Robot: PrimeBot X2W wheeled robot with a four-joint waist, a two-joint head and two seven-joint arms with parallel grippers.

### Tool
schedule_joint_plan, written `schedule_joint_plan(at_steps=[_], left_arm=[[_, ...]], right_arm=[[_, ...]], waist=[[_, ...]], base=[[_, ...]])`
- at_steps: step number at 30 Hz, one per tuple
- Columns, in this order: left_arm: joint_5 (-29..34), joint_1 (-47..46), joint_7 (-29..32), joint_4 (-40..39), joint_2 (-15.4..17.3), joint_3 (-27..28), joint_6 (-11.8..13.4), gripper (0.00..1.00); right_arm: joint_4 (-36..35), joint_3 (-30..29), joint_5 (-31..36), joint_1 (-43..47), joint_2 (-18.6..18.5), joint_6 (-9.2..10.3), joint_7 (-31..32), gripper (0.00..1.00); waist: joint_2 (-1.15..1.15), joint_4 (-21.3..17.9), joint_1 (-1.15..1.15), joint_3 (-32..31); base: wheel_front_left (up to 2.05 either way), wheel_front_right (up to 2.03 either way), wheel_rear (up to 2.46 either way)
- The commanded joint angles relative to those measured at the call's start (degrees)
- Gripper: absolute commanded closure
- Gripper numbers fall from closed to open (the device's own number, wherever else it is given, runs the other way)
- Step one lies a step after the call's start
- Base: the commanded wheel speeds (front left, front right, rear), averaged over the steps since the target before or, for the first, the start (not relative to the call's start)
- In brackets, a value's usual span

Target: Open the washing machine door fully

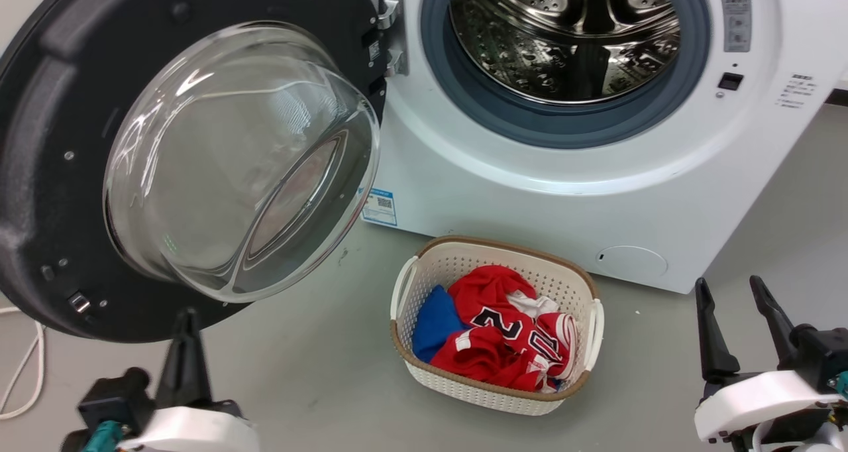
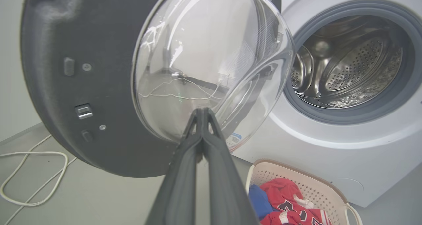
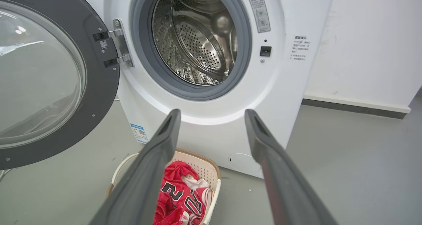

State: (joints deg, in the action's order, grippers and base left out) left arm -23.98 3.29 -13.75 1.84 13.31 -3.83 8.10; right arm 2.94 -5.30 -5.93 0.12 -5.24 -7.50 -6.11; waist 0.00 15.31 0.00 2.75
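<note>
The washing machine door (image 1: 59, 193) stands swung wide to the left on its hinge, its black ring frame and bulging glass bowl (image 1: 242, 160) facing me. The white washing machine (image 1: 563, 200) shows its steel drum (image 1: 563, 34) and grey-blue gasket uncovered. My left gripper (image 1: 185, 319) is shut just below the door's lower rim, apart from it; in the left wrist view its fingertips (image 2: 201, 111) meet in front of the glass (image 2: 211, 53). My right gripper (image 1: 732, 289) is open at the lower right, holding nothing; its wrist view has the door (image 3: 99, 86) left of the drum (image 3: 197, 37).
A white lattice basket (image 1: 444, 260) with red and blue clothes sits on the grey floor in front of the machine, between my grippers. A white cable (image 1: 23, 366) lies on the floor at the far left. A white wall (image 3: 369, 43) stands right of the machine.
</note>
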Motion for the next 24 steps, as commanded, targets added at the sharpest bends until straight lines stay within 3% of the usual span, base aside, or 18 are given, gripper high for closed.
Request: schedule_joint_plan(at_steps=[1, 7, 12, 14, 15, 16, 17, 18, 24], left_arm=[[0.5, 0.8, 0.5, -0.5, -0.5, -0.9, 0.1, 1.0], [-0.6, 1.1, 1.9, -2.0, -2.2, -3.0, -0.6, 1.0], [1.2, -0.6, 2.8, -1.4, -1.6, -5.5, -1.3, 1.0], [1.8, -1.1, 3.0, -0.7, -1.3, -6.3, -1.4, 0.82], [1.9, -1.3, 3.2, -0.4, -1.2, -6.5, -1.6, 0.66], [1.9, -1.3, 3.2, -0.4, -1.2, -6.5, -1.6, 0.66], [2.0, -1.6, 3.1, 0.0, -1.2, -6.6, -1.7, 0.51], [2.1, -1.6, 3.0, 0.2, -1.1, -6.6, -1.6, 0.02], [3.5, -2.5, 3.0, 2.5, -0.2, -7.8, -1.6, 0.0]], right_arm=[[0.3, 0.4, 0.0, 0.6, 0.3, 0.02, -0.4, 0.0], [1.1, 1.4, 0.3, 1.0, 0.4, 0.02, -0.5, 0.0], [1.6, 2.7, 0.1, 0.4, 0.3, 0.02, -0.5, 0.0], [2.0, 3.8, -0.2, 0.1, 0.3, 0.02, -0.4, 0.0], [2.2, 4.2, -0.2, 0.0, 0.2, 0.02, -0.5, 0.0], [2.2, 4.2, -0.2, 0.0, 0.2, 0.02, -0.5, 0.0], [2.3, 4.7, -0.4, 0.0, 0.2, 0.02, -0.5, 0.0], [2.6, 5.6, -0.6, -0.3, 0.1, 0.02, -0.4, 0.0], [3.6, 7.5, -1.4, -1.2, -0.6, 0.02, -0.5, 0.0]], waist=[[0.0, -1.2, 0.0, -1.0], [0.0, -5.4, 0.0, -2.5], [0.0, -9.6, 0.0, -3.1], [0.0, -11.6, 0.0, -3.3], [0.0, -12.5, 0.0, -3.3], [0.0, -12.5, 0.0, -3.3], [0.0, -13.4, 0.0, -3.4], [0.0, -14.4, 0.0, -3.5], [0.0, -18.2, 0.0, -3.7]], base=[[0.0, 0.0, 0.0], [0.0, 0.0, 0.0], [0.0, 0.0, 0.0], [0.0, 0.0, 0.0], [0.0, 0.0, 0.0], [0.0, 0.0, 0.0], [0.0, 0.0, 0.0], [0.0, 0.0, 0.0], [0.0, 0.0, 0.0]])
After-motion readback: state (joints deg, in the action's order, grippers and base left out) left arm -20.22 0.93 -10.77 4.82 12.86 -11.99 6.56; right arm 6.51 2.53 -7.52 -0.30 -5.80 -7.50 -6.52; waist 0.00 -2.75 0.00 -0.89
